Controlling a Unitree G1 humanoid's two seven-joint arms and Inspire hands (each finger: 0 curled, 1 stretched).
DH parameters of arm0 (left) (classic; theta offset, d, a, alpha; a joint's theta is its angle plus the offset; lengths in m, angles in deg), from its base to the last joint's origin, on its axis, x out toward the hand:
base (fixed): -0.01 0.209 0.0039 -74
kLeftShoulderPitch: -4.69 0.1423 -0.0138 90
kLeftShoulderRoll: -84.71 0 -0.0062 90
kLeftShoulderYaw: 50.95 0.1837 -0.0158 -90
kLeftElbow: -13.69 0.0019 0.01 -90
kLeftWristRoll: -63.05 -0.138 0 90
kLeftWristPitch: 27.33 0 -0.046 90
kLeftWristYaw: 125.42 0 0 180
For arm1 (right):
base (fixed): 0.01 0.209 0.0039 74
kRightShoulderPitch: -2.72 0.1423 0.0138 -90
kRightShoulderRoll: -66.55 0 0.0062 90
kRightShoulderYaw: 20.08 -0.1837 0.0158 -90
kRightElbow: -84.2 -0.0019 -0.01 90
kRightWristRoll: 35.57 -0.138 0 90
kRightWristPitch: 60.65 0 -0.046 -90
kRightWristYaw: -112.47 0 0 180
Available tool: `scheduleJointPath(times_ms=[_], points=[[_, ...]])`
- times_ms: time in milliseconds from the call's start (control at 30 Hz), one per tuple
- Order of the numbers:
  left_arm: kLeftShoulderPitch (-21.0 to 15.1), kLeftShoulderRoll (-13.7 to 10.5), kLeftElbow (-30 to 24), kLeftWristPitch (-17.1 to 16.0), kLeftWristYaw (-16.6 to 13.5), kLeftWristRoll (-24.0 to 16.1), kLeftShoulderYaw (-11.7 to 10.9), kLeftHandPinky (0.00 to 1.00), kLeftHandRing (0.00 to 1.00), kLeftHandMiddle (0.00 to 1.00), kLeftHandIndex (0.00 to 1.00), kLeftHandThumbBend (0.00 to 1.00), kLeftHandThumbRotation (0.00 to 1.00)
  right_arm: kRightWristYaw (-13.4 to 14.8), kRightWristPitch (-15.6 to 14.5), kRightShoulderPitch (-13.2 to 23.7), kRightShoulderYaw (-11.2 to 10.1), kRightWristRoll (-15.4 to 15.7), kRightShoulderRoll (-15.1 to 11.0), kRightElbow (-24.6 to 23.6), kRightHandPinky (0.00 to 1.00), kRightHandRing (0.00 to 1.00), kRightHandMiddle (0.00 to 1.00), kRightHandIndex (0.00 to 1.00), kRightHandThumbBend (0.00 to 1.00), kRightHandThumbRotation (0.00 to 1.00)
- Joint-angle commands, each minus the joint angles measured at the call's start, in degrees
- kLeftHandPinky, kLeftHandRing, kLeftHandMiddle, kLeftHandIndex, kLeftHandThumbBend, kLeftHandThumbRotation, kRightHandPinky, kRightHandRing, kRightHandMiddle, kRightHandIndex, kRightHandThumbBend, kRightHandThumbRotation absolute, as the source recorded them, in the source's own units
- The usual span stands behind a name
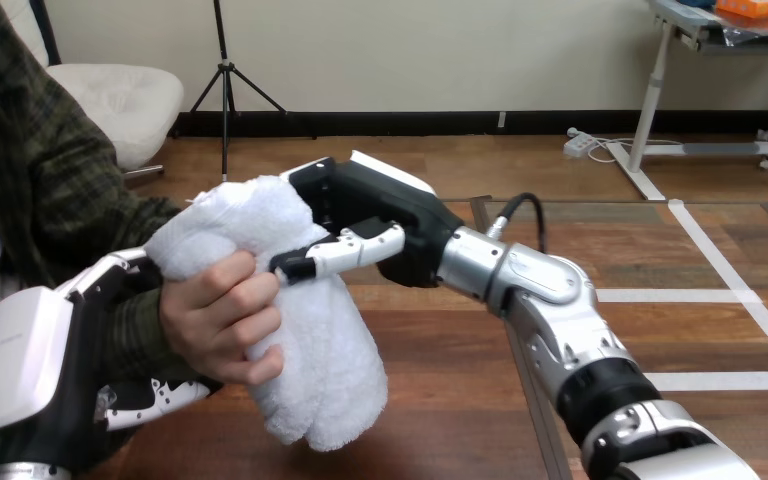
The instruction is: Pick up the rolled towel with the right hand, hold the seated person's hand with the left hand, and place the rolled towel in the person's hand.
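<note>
**Towel gripped by person, robot hand opening**

Right robot hand [380, 205]: opening around the rolled towel [320, 350] from the right, thumb across its near face, fingers hidden behind it. Towel is held up above the surface [440, 390], left of centre, lower end hanging free. Person's hand [215, 315] wraps the towel's left side, just beside the robot thumb. Left robot hand [50, 370], near left: fingers over and thumb under the person's wrist [130, 330], curled round it.

The white, fluffy rolled towel [310, 340] stands nearly upright above the table's [440, 420] left part, its lower end hanging free, clasped round its middle by the person's hand [222, 318].
</note>
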Motion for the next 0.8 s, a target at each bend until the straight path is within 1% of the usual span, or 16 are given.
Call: scheduleJointPath(times_ms=[0, 133, 233, 333, 367, 433, 467, 567, 633, 700, 733, 767], points=[[-2.2, -1.5, 1.0, 1.4, 2.4, 0.1, 0.0, 0.68, 0.78, 0.83, 0.86, 1.00, 0.36, -0.8, 2.3, 0.3, 0.8, -0.3, 0.2, -3.5, 0.56, 0.65, 0.71, 0.72, 0.90, 0.33], [-2.3, -2.3, 1.1, 2.6, 4.0, 0.0, -0.1, 0.75, 0.83, 0.87, 0.91, 1.00, 0.42, -1.2, 2.8, 0.0, 0.5, -0.8, -0.8, -4.1, 0.58, 0.65, 0.70, 0.72, 0.91, 0.38], [-2.5, -3.2, 1.6, 2.1, 5.0, 0.7, -0.2, 0.78, 0.86, 0.89, 0.94, 1.00, 0.45, -1.5, 3.3, -0.6, 0.1, -1.4, -1.6, -5.1, 0.59, 0.65, 0.70, 0.72, 0.91, 0.40], [-2.6, -3.6, 1.6, 3.6, 6.3, 0.3, -0.4, 0.82, 0.89, 0.92, 0.97, 1.00, 0.51, -1.8, 3.1, -1.4, 0.0, -1.5, -2.8, -6.9, 0.59, 0.65, 0.69, 0.73, 0.91, 0.42], [-2.7, -3.8, 1.7, 3.9, 7.2, 0.7, -0.4, 0.82, 0.89, 0.92, 0.97, 1.00, 0.51, -2.4, 2.8, -1.7, -0.2, -2.1, -3.3, -7.7, 0.59, 0.65, 0.69, 0.73, 0.91, 0.42], [-2.9, -4.1, 2.0, 4.0, 8.1, 1.5, -0.5, 0.86, 0.93, 0.95, 0.98, 1.00, 0.53, -3.0, 2.4, -2.0, -0.5, -2.7, -3.7, -8.5, 0.59, 0.65, 0.69, 0.73, 0.91, 0.42], [-3.1, -4.3, 2.2, 4.2, 8.7, 1.8, -0.5, 0.87, 0.93, 0.95, 0.99, 1.00, 0.54, -3.6, 2.8, -2.5, -0.7, -3.2, -4.2, -9.2, 0.59, 0.65, 0.68, 0.73, 0.91, 0.42], [-3.3, -4.6, 2.8, 4.2, 9.5, 2.4, -0.8, 0.89, 0.96, 0.97, 0.99, 1.00, 0.57, -4.2, 3.5, -3.0, -1.0, -3.6, -4.5, -10.1, 0.58, 0.64, 0.67, 0.73, 0.89, 0.43], [-3.6, -4.9, 3.5, 3.9, 10.0, 3.1, -0.9, 0.91, 0.97, 0.98, 1.00, 1.00, 0.59, -5.2, 2.7, -3.6, -1.5, -4.9, -5.0, -10.8, 0.57, 0.63, 0.67, 0.73, 0.89, 0.42], [-4.2, -5.2, 4.8, 3.5, 10.0, 2.9, -0.7, 0.93, 0.98, 0.99, 1.00, 1.00, 0.62, -6.4, 2.7, -4.5, -2.1, -6.2, -6.0, -12.0, 0.55, 0.60, 0.64, 0.72, 0.88, 0.40], [-4.4, -5.4, 5.2, 3.3, 10.0, 2.9, -0.8, 0.93, 0.99, 0.99, 1.00, 1.00, 0.63, -6.6, 2.8, -4.7, -2.1, -6.4, -6.1, -12.3, 0.54, 0.60, 0.64, 0.71, 0.87, 0.40], [-4.5, -5.6, 5.5, 3.5, 10.6, 3.2, -0.7, 0.94, 0.99, 0.99, 1.00, 1.00, 0.63, -7.0, 3.0, -5.1, -2.3, -6.8, -6.6, -12.9, 0.54, 0.59, 0.63, 0.71, 0.87, 0.40]])
